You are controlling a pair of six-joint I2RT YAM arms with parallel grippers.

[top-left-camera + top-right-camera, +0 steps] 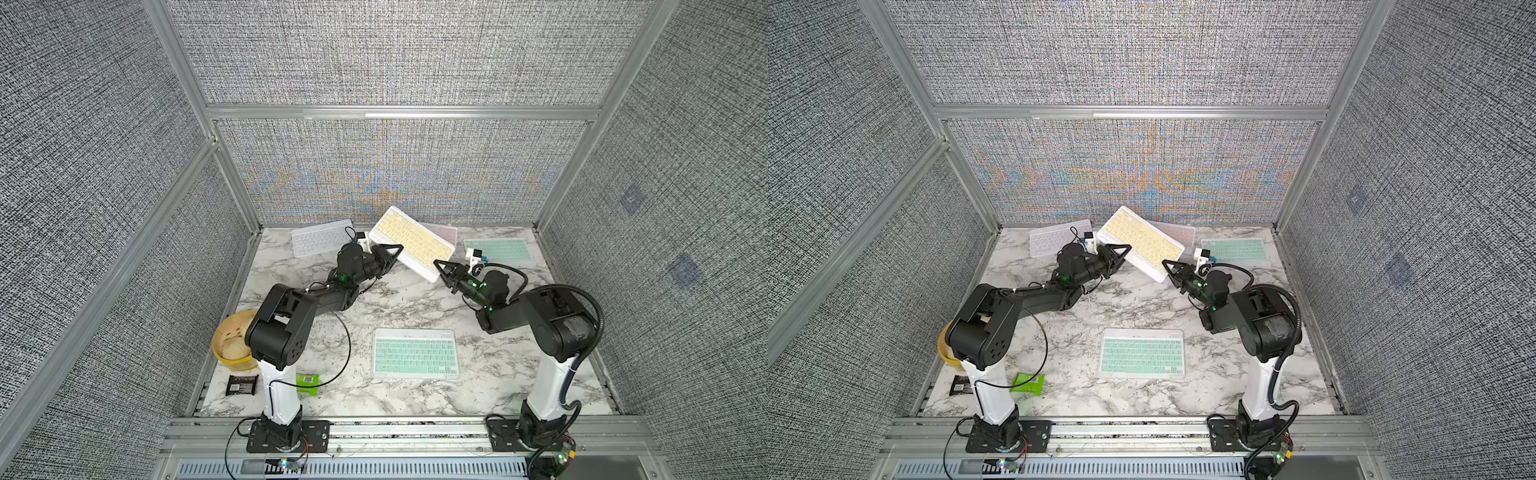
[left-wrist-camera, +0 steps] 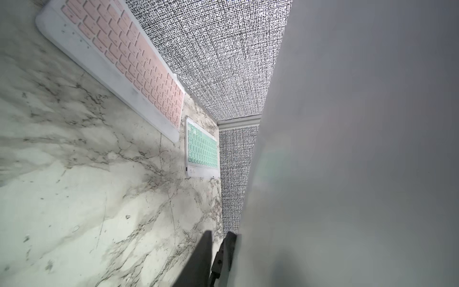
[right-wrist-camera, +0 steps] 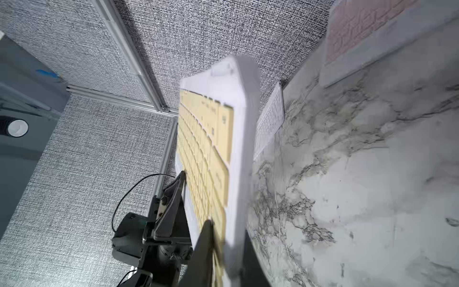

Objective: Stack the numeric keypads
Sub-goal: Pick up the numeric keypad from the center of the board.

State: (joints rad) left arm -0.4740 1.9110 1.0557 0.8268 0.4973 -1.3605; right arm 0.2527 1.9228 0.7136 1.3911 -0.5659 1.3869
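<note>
Mid-air above rear centre of the marble table (image 1: 415, 303): yellow keypad (image 1: 409, 241), key face up, tilted, clear of the surface. Long axis diagonal in both top views, far-L end to near-R end. Thin flat rectangle w/ rounded corners, white plastic frame, pale yellow square keys in rows. Plain whitish underside fills much of the L wrist view.

L gripper (image 1: 395, 255) at the near long edge, towards the far-L end. Upper black triangular finger lying over the white frame. Opening, letting go of the keypad.

R gripper (image 1: 439, 272) at the near-R corner, clenched on yellow keypad. In R wrist view, one finger (image 3: 208, 248) across the keys, other behind the back, pad pinched btw them.

Flat on table, keys up, apart from each other:
- white keypad (image 1: 320, 239), rear L, slightly skewed
- pink keypad (image 1: 444, 232), by the back wall, partly hidden behind yellow keypad
- rear mint keypad (image 1: 498, 248), far R
- near mint keypad (image 1: 415, 353), front centre btw the arm bases, long axis across the table

Table top glossy, white w/ grey veins. Walls (image 1: 395, 62) grey woven fabric in alu frame.

Near-L corner: round yellow basket (image 1: 226, 345), partly behind L arm; green packet (image 1: 307, 380); dark packet (image 1: 242, 384).
</note>
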